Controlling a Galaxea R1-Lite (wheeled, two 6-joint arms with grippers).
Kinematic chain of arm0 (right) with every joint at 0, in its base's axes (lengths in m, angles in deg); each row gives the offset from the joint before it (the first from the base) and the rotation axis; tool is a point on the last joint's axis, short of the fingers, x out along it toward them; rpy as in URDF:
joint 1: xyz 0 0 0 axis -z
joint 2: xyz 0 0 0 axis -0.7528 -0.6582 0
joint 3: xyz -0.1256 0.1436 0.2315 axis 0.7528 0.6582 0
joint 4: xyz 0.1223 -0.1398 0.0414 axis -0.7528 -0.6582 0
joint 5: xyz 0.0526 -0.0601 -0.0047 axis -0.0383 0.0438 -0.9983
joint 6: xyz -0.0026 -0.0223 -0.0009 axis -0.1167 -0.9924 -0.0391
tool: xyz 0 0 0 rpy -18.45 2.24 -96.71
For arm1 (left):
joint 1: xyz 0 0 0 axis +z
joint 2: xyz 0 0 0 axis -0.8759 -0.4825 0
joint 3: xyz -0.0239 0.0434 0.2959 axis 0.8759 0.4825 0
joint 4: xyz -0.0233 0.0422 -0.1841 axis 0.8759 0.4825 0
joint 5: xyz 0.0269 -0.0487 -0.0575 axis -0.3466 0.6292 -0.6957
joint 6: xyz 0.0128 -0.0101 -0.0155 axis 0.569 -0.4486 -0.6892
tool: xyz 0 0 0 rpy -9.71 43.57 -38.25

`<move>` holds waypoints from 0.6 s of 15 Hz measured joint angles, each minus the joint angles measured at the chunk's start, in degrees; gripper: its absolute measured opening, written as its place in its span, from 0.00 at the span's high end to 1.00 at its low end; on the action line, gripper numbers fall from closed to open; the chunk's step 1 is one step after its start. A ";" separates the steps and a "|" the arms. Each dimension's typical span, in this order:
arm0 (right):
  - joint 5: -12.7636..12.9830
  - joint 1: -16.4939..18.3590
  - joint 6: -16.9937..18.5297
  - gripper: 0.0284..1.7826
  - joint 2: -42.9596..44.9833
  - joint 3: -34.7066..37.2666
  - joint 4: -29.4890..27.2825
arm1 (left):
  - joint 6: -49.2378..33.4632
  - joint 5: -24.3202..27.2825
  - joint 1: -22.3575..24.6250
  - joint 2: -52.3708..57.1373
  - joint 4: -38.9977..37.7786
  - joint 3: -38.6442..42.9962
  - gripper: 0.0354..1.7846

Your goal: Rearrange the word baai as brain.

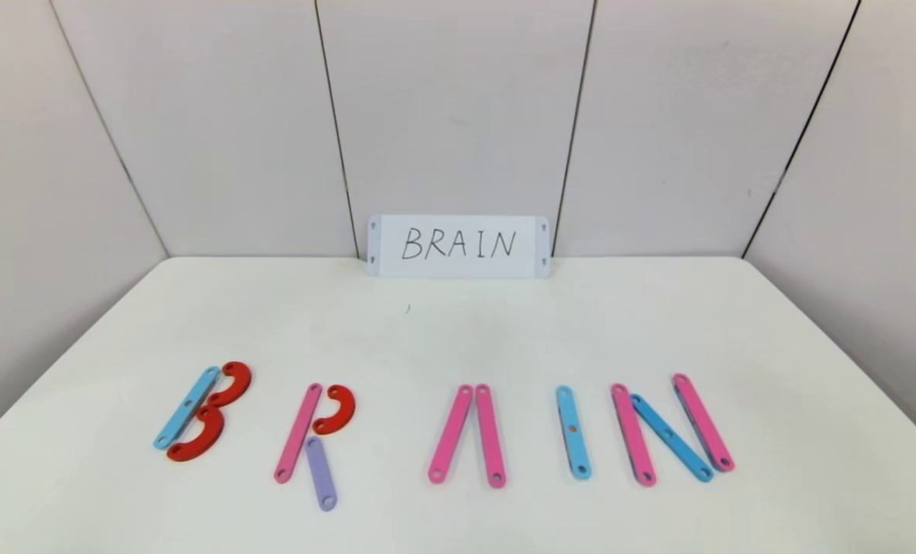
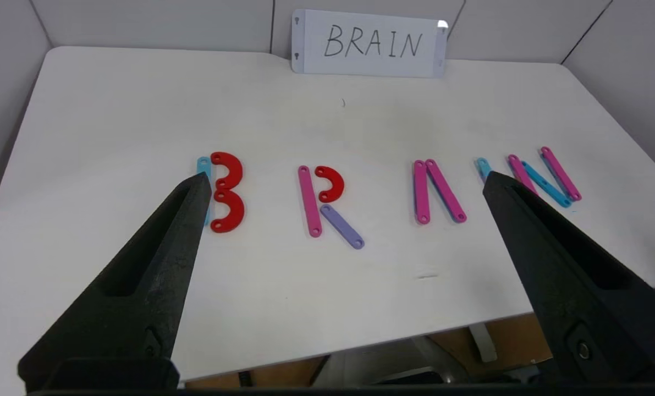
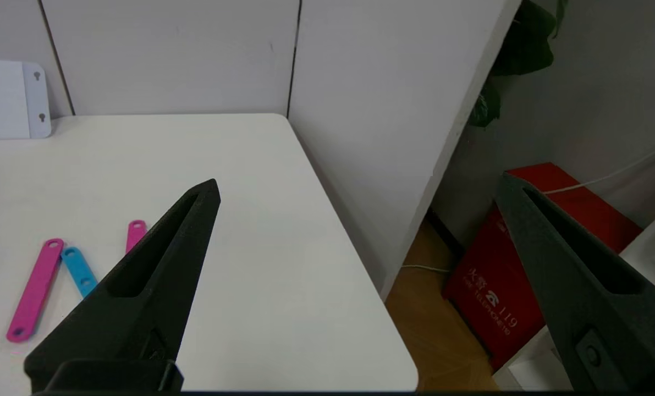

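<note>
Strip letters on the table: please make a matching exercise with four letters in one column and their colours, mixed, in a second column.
Letters:
1. B
2. R
3. A
4. I

Colours:
a. blue only
b. pink, red and purple
c. blue and red
d. pink only

Pairs: 1-c, 2-b, 3-d, 4-a

White table stood before me, boxed in by pale wall panels with dark seams. A white card leaned against the back panel. Past the table's right edge I saw brown floor, a red box with a white cable across it, and dark green leaves above.
</note>
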 joint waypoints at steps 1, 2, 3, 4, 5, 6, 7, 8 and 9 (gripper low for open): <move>-1.02 0.59 -0.02 0.02 3.28 0.00 -2.82 | -0.01 2.56 1.46 2.36 1.84 0.06 0.03; -2.02 0.96 -0.05 0.02 6.12 0.00 -5.21 | -0.01 4.55 2.62 4.80 3.85 0.13 0.03; -2.84 1.22 -0.02 0.02 8.96 -0.06 -7.84 | 0.02 5.52 3.36 7.06 5.67 0.13 0.03; -3.21 1.38 -0.02 0.02 11.34 -0.13 -10.01 | 0.05 5.88 3.80 8.77 7.03 -0.13 0.03; -3.34 1.57 0.24 0.02 13.31 -0.15 -11.78 | 0.02 5.96 4.02 10.09 7.52 -0.39 0.03; -2.99 1.66 0.83 0.02 14.69 -0.56 -12.48 | 0.02 6.03 4.16 11.56 7.78 -0.48 0.03; -2.76 1.71 1.55 0.02 15.63 -1.11 -12.52 | 0.02 6.10 4.39 12.82 8.40 -0.52 0.03; -2.73 1.72 1.77 0.02 16.26 -1.46 -12.54 | 0.00 6.12 4.96 14.23 9.36 -0.52 0.03; -2.71 1.79 1.82 0.02 16.71 -1.60 -12.57 | -0.37 6.10 5.55 15.24 10.67 -0.74 0.03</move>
